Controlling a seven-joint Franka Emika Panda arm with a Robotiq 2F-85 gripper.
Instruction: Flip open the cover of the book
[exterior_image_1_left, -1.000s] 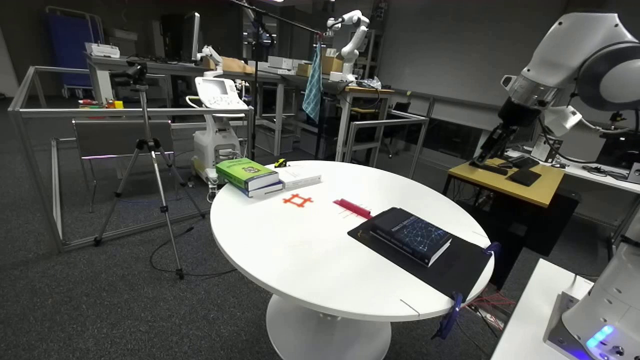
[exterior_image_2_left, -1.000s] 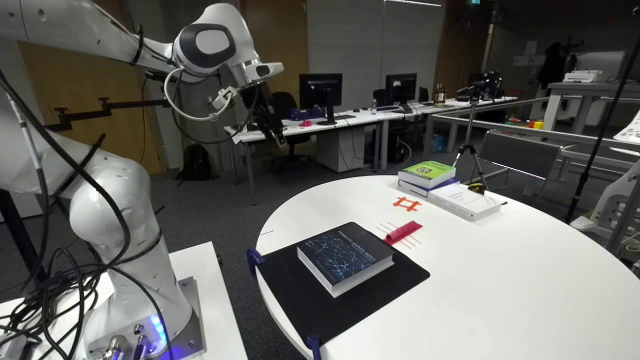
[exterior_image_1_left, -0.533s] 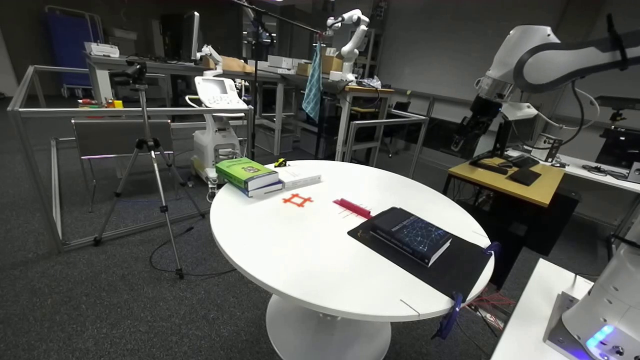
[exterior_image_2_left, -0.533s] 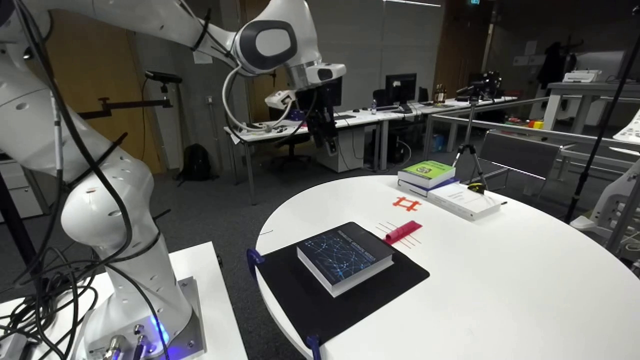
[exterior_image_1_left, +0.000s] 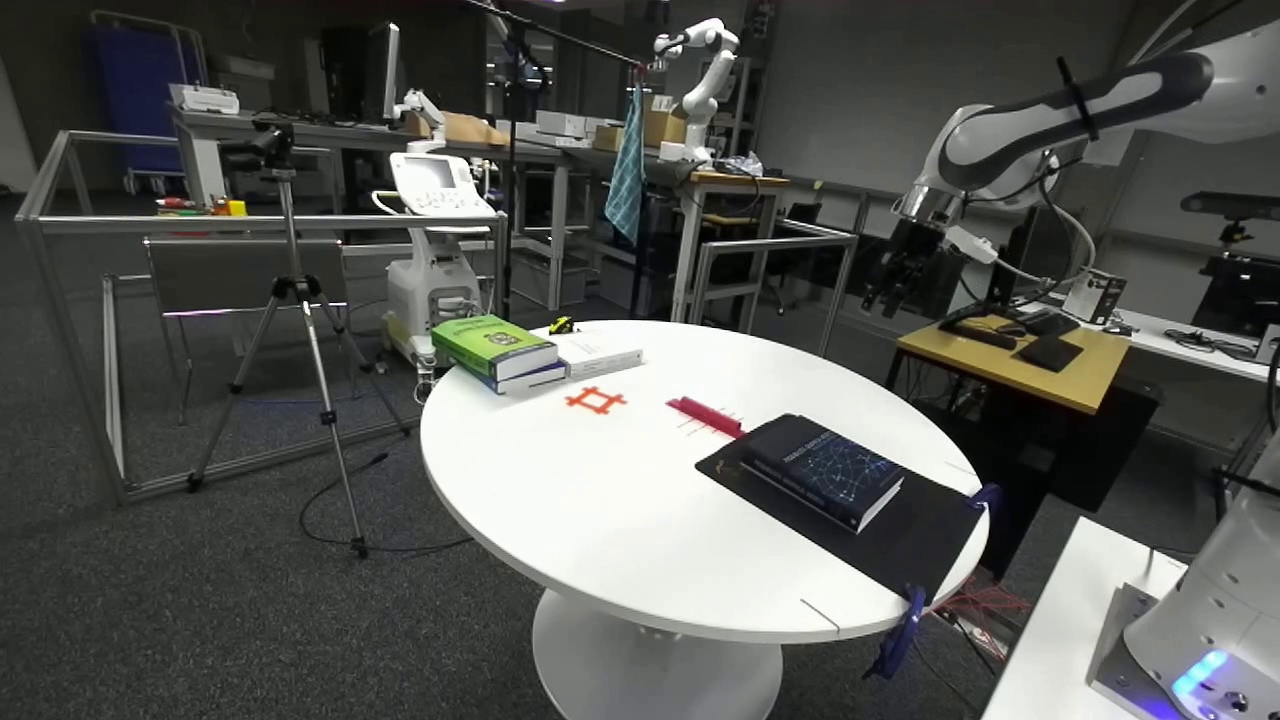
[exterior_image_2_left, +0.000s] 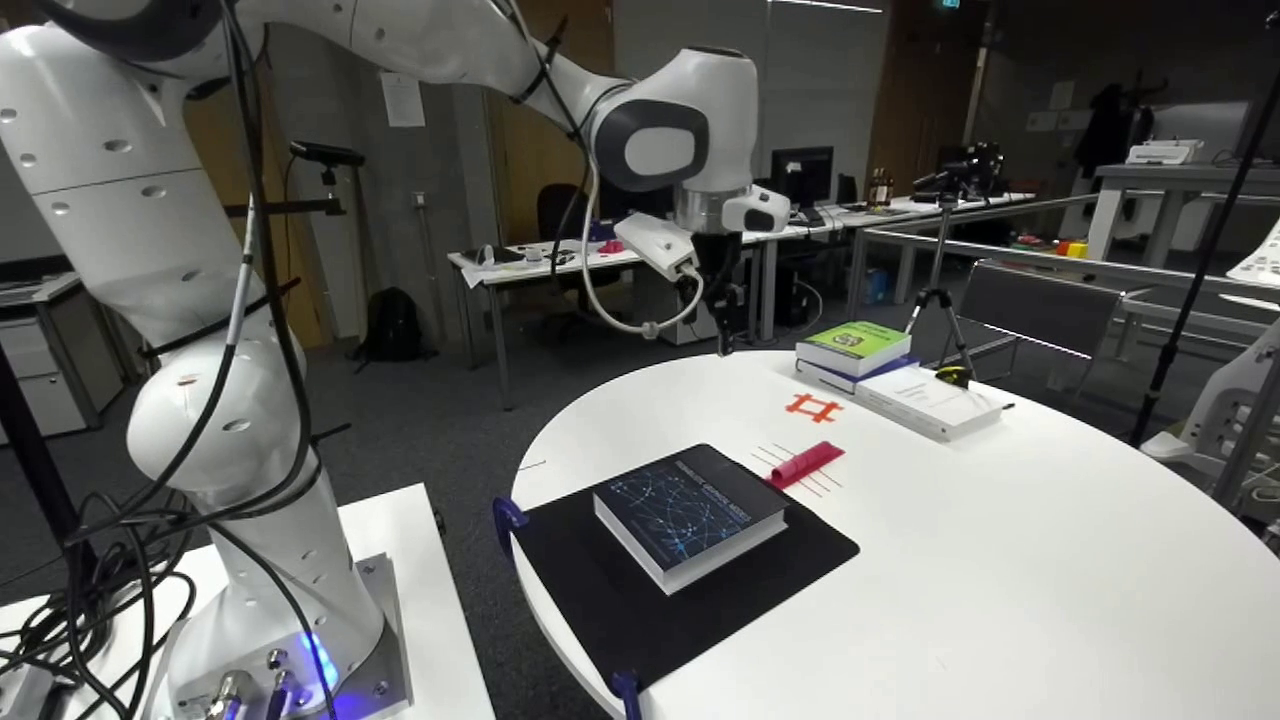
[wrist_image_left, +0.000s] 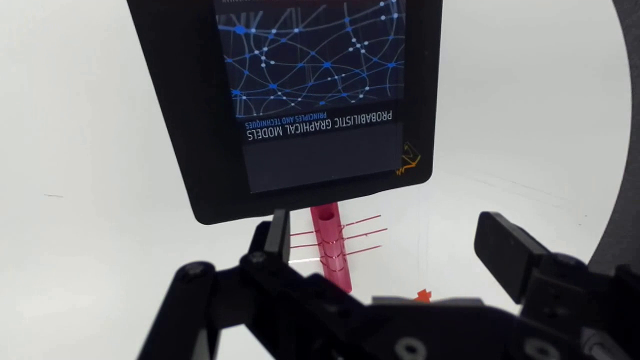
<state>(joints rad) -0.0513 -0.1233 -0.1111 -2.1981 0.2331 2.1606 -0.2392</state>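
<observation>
The book (exterior_image_2_left: 722, 550) lies flat and closed on a black mat (exterior_image_2_left: 620, 625), its white page edges showing. Its cover (exterior_image_1_left: 825, 468) is dark navy with a blue network pattern and lies face up in both exterior views. In the wrist view, the cover (wrist_image_left: 320, 65) fills the upper middle, with its title upside down and its far part cut off by the frame's top. My gripper (wrist_image_left: 384, 225) is open and empty, its two fingers wide apart. In the exterior views, the gripper (exterior_image_1_left: 882, 298) hangs in the air well above and beyond the book, apart from it.
A pink tube (exterior_image_2_left: 805, 463) is fixed to the table beside the mat. Blue clamps (exterior_image_2_left: 510, 515) hold the mat at the table's edge. Orange tape (exterior_image_2_left: 813, 407), a green-topped book stack (exterior_image_2_left: 853, 345) and a white book (exterior_image_2_left: 930, 400) are farther off on the round white table (exterior_image_2_left: 980, 560).
The arm has swung forward and my gripper has come lower, turning to point more straight down. The book and its cover have not moved.
</observation>
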